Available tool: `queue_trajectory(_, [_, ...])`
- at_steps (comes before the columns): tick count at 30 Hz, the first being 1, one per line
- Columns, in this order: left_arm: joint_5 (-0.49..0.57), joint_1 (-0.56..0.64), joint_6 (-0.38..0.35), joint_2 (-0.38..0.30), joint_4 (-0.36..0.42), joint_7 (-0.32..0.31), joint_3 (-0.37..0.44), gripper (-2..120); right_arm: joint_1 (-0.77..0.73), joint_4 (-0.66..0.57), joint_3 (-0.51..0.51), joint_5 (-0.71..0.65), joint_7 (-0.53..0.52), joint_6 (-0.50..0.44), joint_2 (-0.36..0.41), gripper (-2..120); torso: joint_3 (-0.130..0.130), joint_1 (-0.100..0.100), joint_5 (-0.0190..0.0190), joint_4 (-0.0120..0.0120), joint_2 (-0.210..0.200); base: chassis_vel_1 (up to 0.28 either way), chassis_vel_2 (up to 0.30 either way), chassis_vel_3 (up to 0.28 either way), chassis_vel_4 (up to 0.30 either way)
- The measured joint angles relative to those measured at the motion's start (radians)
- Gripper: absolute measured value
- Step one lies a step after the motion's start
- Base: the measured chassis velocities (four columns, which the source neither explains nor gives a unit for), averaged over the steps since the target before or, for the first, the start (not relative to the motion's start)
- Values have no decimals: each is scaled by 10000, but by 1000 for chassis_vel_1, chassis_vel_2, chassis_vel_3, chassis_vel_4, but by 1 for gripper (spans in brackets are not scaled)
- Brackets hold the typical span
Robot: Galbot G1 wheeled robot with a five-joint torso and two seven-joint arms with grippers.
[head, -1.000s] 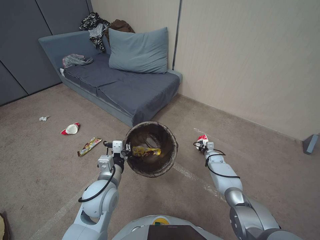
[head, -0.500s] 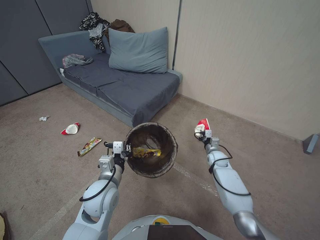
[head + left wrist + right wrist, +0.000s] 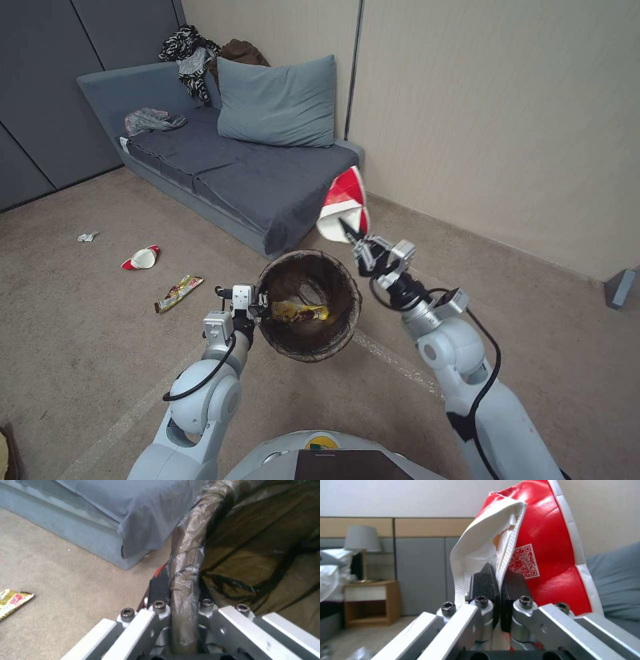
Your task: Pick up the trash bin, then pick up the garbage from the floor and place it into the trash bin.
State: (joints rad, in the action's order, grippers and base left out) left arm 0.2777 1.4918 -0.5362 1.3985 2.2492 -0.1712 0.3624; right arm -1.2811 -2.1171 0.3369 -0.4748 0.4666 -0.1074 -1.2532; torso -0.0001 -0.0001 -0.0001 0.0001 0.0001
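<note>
While we hold the trash bin (image 3: 309, 305) up off the floor, mouth tipped toward us, our left pincer (image 3: 181, 610) is pinched on its bagged rim, so it's an easy target. Just above its far-right edge, our right pincer (image 3: 498, 585) is clamped on the flattened red-and-white cup (image 3: 345, 203), presumably ready to drop in. Inside sits a yellow wrapper (image 3: 299, 311); whatever's deeper is too dark to make out.

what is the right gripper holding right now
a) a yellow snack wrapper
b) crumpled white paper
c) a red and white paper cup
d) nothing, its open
c: the right gripper is shut on the wall of the red and white paper cup, raised beside the trash bin.
</note>
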Motion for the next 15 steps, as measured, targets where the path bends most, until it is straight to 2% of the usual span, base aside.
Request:
queue_trajectory(9, [43, -49, -15, -2, -10, -4, -18, 0, -534, 435, -924, 772, 12, -247, -19, 0, 0, 0, 1, -1, 0, 0, 0, 0, 0])
queue_trajectory(15, [47, -70, -29, 17, -12, -5, -51, 0, -628, 1124, -1092, 1078, 8, -468, -41, 0, 1, 0, 1, -1, -1, 0, 0, 0, 0])
